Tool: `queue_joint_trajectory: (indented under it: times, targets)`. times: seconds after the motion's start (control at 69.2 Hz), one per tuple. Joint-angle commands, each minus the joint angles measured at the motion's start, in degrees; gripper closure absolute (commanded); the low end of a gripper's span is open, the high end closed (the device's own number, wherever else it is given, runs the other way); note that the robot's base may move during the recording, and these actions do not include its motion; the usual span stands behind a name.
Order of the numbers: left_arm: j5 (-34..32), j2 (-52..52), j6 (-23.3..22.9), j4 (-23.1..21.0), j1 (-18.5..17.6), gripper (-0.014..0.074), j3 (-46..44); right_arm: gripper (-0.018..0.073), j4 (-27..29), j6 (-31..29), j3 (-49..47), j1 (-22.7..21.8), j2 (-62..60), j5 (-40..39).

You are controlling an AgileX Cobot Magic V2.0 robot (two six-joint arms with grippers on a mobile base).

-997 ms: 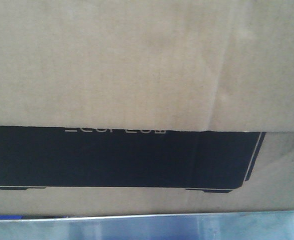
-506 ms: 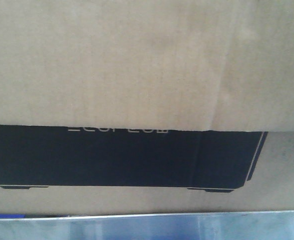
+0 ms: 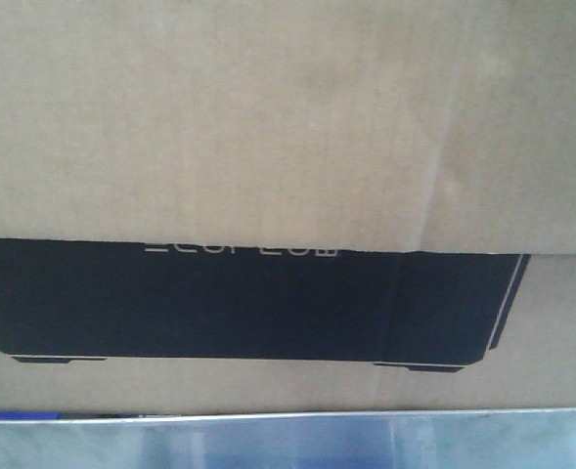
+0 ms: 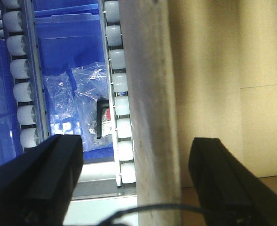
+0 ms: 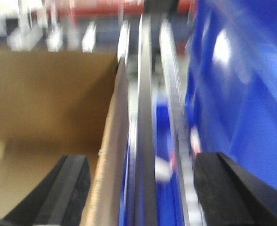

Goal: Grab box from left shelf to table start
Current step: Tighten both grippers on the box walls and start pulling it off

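The box [image 3: 268,127] fills the front view: brown cardboard with a black panel and white lettering, standing on the silvery left shelf [image 3: 288,445], whose front edge runs along the bottom. My left gripper [image 4: 136,143] is open, its fingers either side of the box's upright wall edge [image 4: 152,94]; the right finger is on the cardboard's inner side. My right gripper [image 5: 140,160] is also open and straddles the box's other wall edge [image 5: 114,141], with the left finger inside the box. Neither gripper's pads touch the cardboard.
Left of the box, a blue bin [image 4: 77,94] holds clear plastic bags, between two rows of white rollers [image 4: 119,80]. On the right side, a metal rail [image 5: 145,117] and another blue bin [image 5: 241,94] stand close to the box. That view is blurred.
In the front view the box's black panel and lettering have shifted slightly right and up, and the shelf's front edge sits a little higher.
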Motion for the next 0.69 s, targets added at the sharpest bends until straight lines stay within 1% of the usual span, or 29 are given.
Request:
queue_joint_trajectory:
  times: [0.0,0.043,0.101,0.274,0.448,0.679]
  targets:
    - [-1.40,0.38,-0.78,0.11,-0.40,0.0216,-1.60,-0.0009,4.06,-5.99,-6.84,-0.03,6.70,1.71]
    - [-1.25,0.38,-0.78,0.11,-0.40,0.0216,-1.60,-0.0009,6.87,-8.52,-10.10,-0.03,10.12,4.39]
    - [-1.00,0.38,-0.78,0.11,-0.40,0.0216,-1.60,-0.0009,8.32,-9.13,-13.28,-0.03,14.56,7.96]
    - [-1.00,0.38,-0.78,-0.90,-0.40,0.0216,-1.60,-0.0009,8.31,-8.94,-20.16,-0.03,25.56,14.45]
    - [-1.00,0.38,-0.78,-1.28,-0.40,0.0216,-1.60,-0.0009,8.31,-8.65,-25.67,-0.03,34.85,17.35]
    - [-1.00,0.38,-0.78,-1.28,-0.40,0.0216,-1.60,-0.0008,8.31,-6.83,-31.79,-0.03,42.40,21.62]
